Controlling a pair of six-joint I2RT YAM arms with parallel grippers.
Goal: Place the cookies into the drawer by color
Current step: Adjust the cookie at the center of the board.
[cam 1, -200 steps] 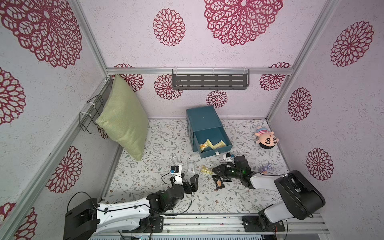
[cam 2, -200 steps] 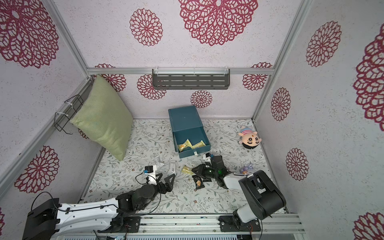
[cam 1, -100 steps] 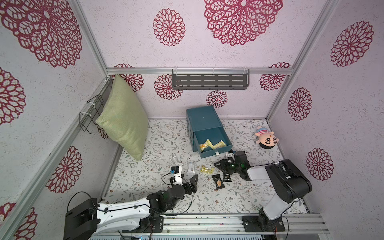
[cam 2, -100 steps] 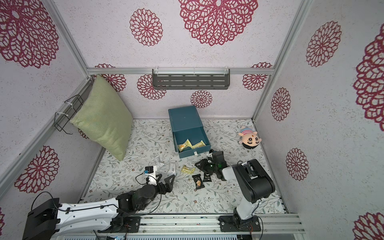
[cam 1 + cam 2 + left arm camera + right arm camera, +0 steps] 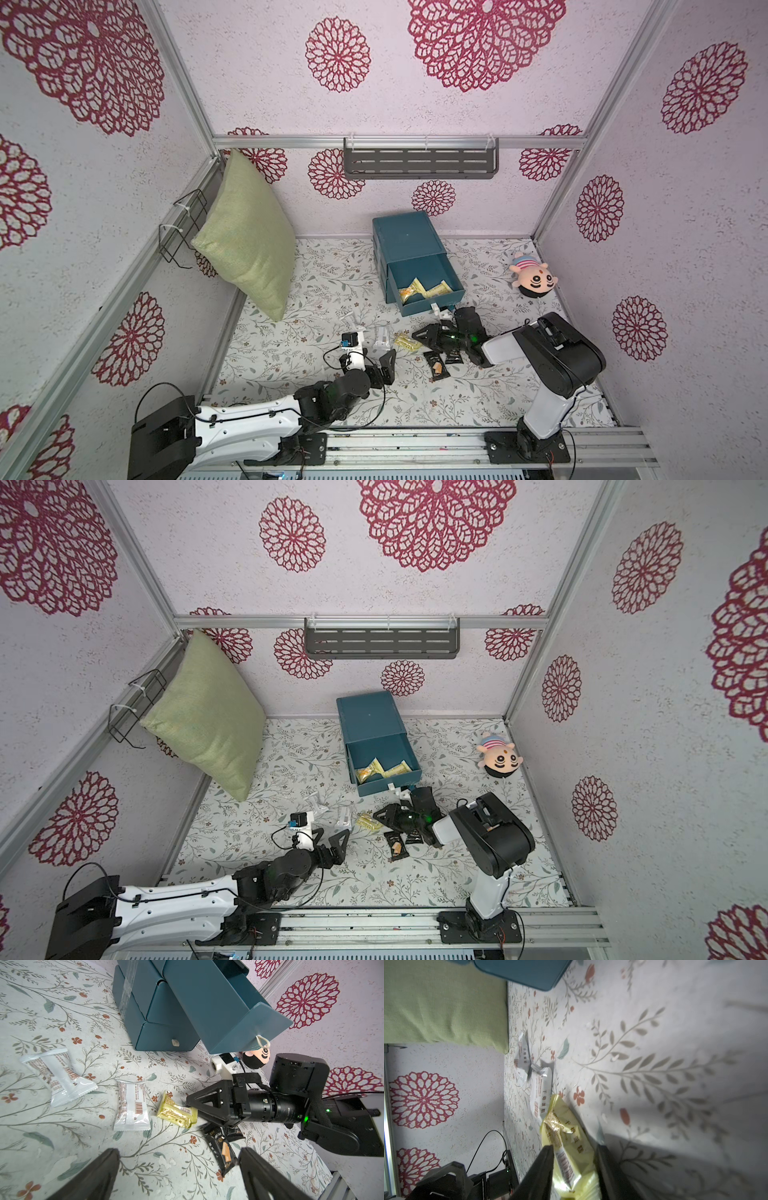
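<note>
The teal drawer [image 5: 405,237] chest stands at the back of the floral mat, its top drawer [image 5: 434,302] pulled out with yellow cookies [image 5: 412,289] inside. One yellow cookie [image 5: 176,1113] lies on the mat; my right gripper [image 5: 575,1147] is open, and its jaws straddle that cookie's near end. Two black cookies [image 5: 222,1149] lie under the right gripper [image 5: 419,337]. Left of the yellow one lie white cookies [image 5: 133,1105]. My left gripper [image 5: 178,1153] hovers open and empty over the mat in front of them.
A green pillow [image 5: 249,249] leans in the left corner by a wire rack [image 5: 183,224]. A plush doll [image 5: 532,280] lies at the right wall. A grey shelf [image 5: 419,164] hangs on the back wall. The lower drawers [image 5: 166,1041] are closed.
My right gripper has slid left from over the black cookies to the yellow cookie, its jaws widening around the packet's end. The left arm has not moved.
</note>
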